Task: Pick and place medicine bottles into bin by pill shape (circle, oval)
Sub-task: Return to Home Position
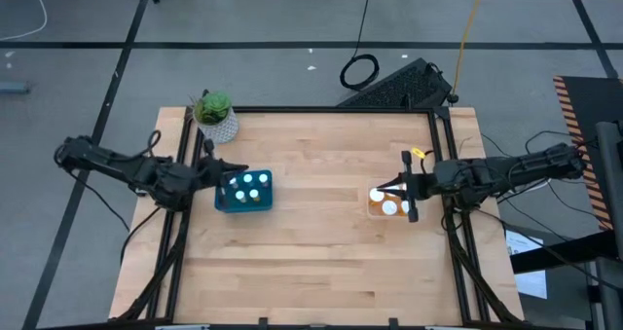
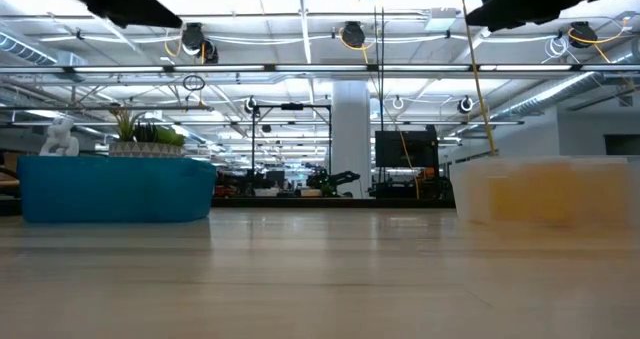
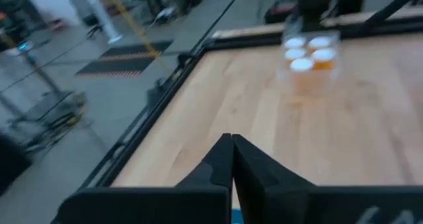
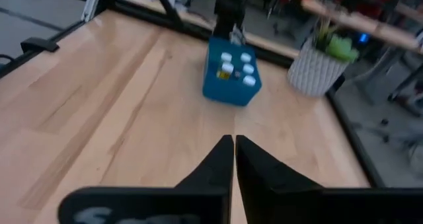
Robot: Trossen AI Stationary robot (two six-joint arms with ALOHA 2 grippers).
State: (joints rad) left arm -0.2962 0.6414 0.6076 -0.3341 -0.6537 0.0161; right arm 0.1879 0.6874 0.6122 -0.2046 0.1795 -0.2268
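A blue bin (image 1: 243, 192) at the table's left holds several white-capped medicine bottles (image 1: 251, 185); the bin (image 4: 231, 75) shows in the right wrist view too. A clear bin (image 1: 387, 202) at the right holds amber bottles with white caps (image 1: 389, 206), seen again as bottles (image 3: 310, 55) in the left wrist view. My left gripper (image 1: 232, 167) hovers shut just over the blue bin's far left edge. My right gripper (image 1: 404, 184) is shut above the clear bin. Both are empty.
A white pot with a green plant (image 1: 215, 117) stands at the table's far left corner. A dark keyboard-like thing (image 1: 399, 85) lies beyond the far edge. Bare wood (image 1: 321, 203) stretches between the two bins and toward the near edge.
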